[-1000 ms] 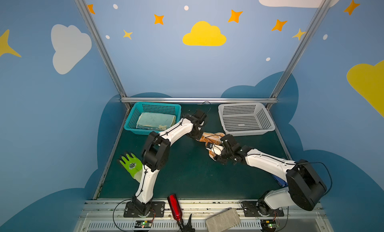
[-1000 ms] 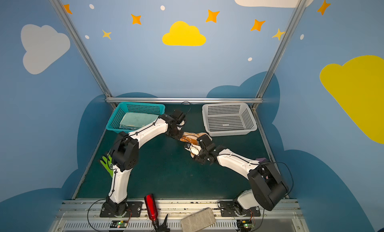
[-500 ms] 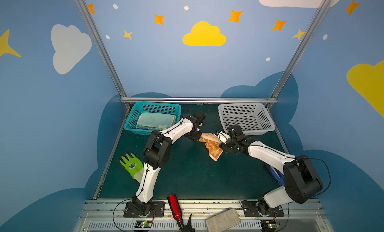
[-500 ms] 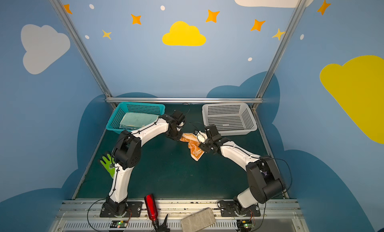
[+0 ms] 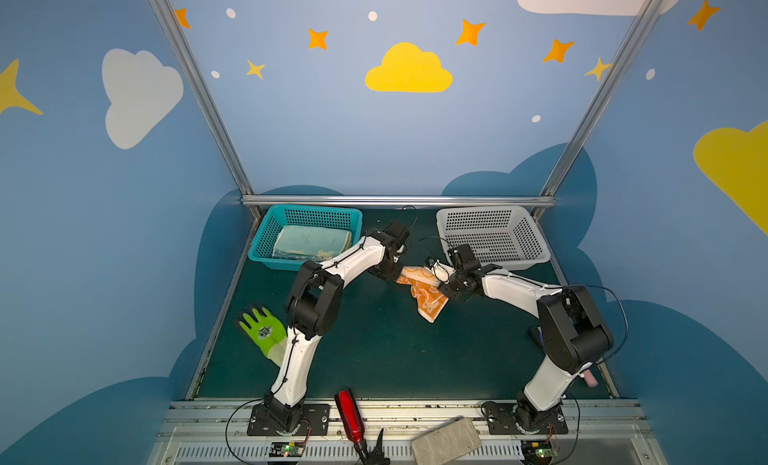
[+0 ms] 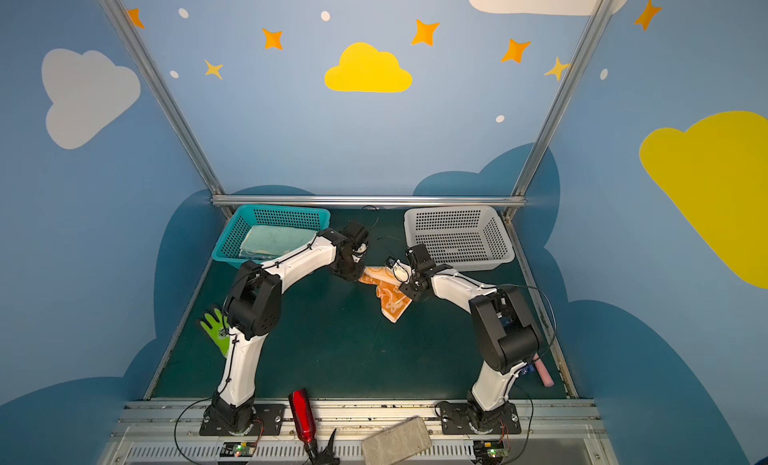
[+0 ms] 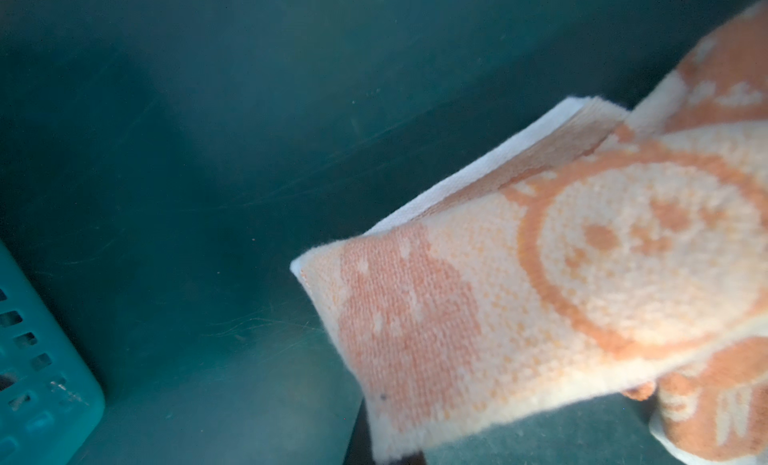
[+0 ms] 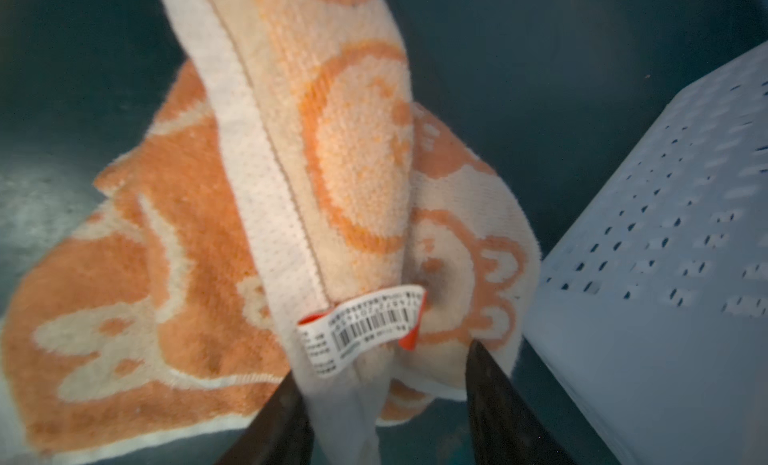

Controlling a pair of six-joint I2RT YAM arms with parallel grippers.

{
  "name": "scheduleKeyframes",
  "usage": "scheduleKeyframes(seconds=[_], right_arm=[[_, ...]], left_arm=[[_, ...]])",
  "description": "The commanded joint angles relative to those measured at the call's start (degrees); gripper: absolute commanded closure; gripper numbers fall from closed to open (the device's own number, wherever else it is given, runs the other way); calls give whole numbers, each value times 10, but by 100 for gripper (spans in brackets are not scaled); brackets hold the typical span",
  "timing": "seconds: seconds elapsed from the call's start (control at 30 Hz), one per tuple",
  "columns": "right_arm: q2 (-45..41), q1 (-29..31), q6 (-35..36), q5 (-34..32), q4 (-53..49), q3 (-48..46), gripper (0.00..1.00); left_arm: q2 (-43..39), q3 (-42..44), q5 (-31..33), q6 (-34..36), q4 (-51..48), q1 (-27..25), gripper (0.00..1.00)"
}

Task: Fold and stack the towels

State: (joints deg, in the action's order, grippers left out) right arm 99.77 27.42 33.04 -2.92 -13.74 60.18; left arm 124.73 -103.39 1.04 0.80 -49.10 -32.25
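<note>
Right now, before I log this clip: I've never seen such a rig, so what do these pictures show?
Two white robot arms with pincer grippers stand at a dark green table. Two pictures look down from overhead; the others come from a camera on each wrist. The left gripper is shut on an orange towel. The right gripper straddles its labelled corner, apparently not clamped. A folded towel lies in the teal basket, beside a white basket. A green glove lies at the left edge.

surface: dark green table (image 5: 374, 359) | on it: teal basket (image 5: 316, 218), white basket (image 5: 482, 219), green glove (image 5: 264, 332)
</note>
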Motion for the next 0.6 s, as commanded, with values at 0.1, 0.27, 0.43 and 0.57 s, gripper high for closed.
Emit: scheduleKeyframes(seconds=[0.1,0.27,0.43,0.57], right_arm=[[16,-11,7,8,-33,27,72],[13,-12,13,26,-49,29,100],[-28,-11,-23,48,-58,33,100],[-81,-6,-72,45,-82,60,100]], left_arm=[[-11,-18,2,1,-9,3,96],[-18,-16,-10,-1,-5,6,96],[-50,-3,-49,-6,15,9,96],[-95,13,-70,-9,29,9,96]])
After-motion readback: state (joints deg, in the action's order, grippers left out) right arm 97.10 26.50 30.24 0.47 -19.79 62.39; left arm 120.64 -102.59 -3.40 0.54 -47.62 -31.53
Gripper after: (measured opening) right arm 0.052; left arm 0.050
